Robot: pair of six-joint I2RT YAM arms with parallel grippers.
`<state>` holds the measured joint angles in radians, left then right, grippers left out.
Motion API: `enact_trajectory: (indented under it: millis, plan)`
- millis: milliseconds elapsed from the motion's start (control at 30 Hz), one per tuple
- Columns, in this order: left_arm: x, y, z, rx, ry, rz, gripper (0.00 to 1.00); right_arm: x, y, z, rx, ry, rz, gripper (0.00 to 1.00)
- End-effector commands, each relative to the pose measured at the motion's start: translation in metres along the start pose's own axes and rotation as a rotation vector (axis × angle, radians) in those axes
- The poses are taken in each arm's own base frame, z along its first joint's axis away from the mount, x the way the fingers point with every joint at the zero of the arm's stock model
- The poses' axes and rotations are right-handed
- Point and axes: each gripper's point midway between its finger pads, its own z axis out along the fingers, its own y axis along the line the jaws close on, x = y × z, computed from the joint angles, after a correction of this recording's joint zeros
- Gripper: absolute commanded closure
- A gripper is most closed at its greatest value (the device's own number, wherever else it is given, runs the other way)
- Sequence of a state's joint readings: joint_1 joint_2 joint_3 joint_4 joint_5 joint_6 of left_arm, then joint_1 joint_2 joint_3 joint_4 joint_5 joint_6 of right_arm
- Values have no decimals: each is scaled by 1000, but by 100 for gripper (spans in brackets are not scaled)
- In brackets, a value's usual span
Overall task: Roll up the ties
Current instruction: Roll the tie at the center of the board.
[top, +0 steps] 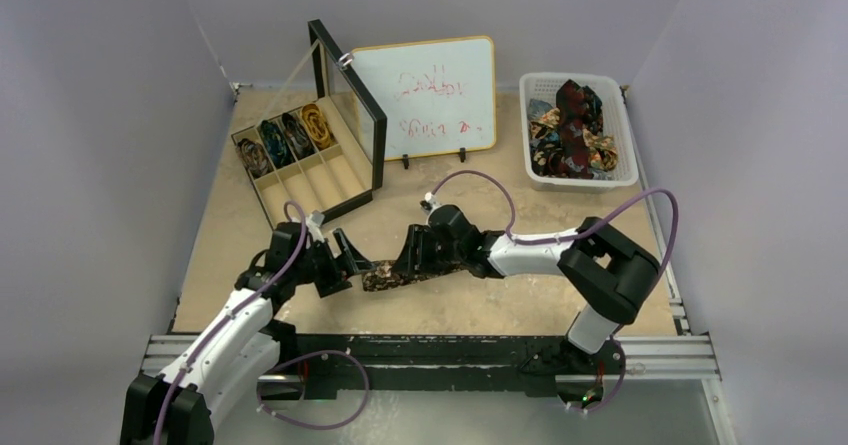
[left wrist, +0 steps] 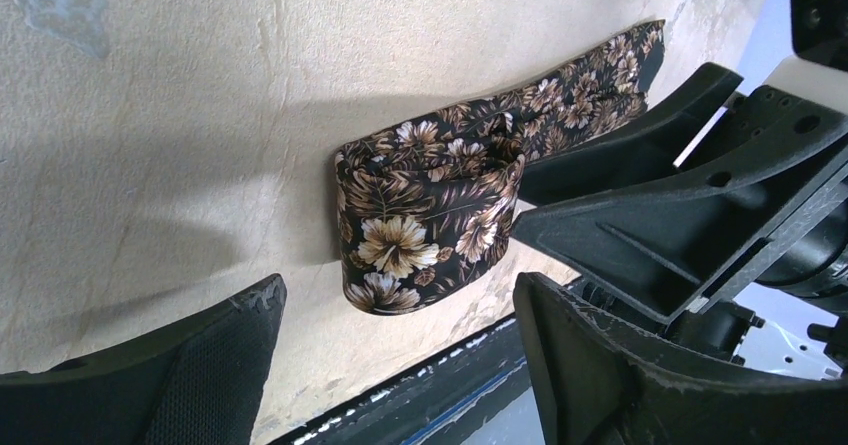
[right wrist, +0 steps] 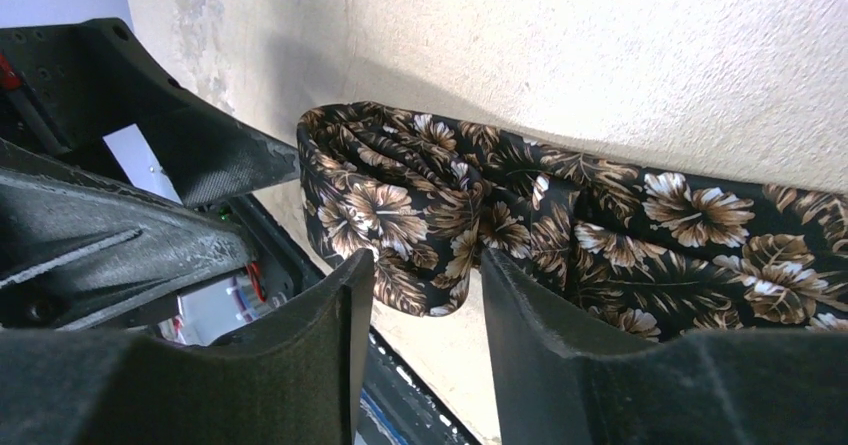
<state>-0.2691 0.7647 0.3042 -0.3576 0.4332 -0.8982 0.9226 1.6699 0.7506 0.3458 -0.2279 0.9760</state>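
A black tie with a brown-gold floral print (top: 385, 277) lies near the table's front edge, one end folded into a loose coil (left wrist: 430, 215). My left gripper (top: 338, 262) is open and empty, its fingers (left wrist: 210, 365) apart just short of the coil. My right gripper (top: 412, 257) is partly open. Its fingertips (right wrist: 330, 315) straddle the lower edge of the tie's bunched folds (right wrist: 470, 215) without clamping them. The rest of the tie runs off to the right under that gripper. The two grippers face each other across the tie.
An open black-lidded box (top: 345, 180) at the back left holds several rolled ties (top: 285, 137). A white basket (top: 625, 155) at the back right holds loose ties (top: 572, 125). A whiteboard (top: 425, 95) stands between them. The table's metal front rail (top: 450, 350) is close in front of the tie.
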Motion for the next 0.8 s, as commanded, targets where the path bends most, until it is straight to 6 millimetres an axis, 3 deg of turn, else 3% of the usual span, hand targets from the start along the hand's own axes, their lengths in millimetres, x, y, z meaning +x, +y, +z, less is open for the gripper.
enact_trajectory:
  millis: [0, 633, 767]
  plan:
    - [-2, -6, 1, 40, -5, 14, 18, -11, 6, 4, -8, -14, -22, 57]
    - [10, -4, 9, 88, 48, 12, 27, -4, -20, 17, 43, 44, 4, 74]
    - [11, -2, 13, 91, 61, 2, 30, -6, -14, 13, 22, 35, -4, 69]
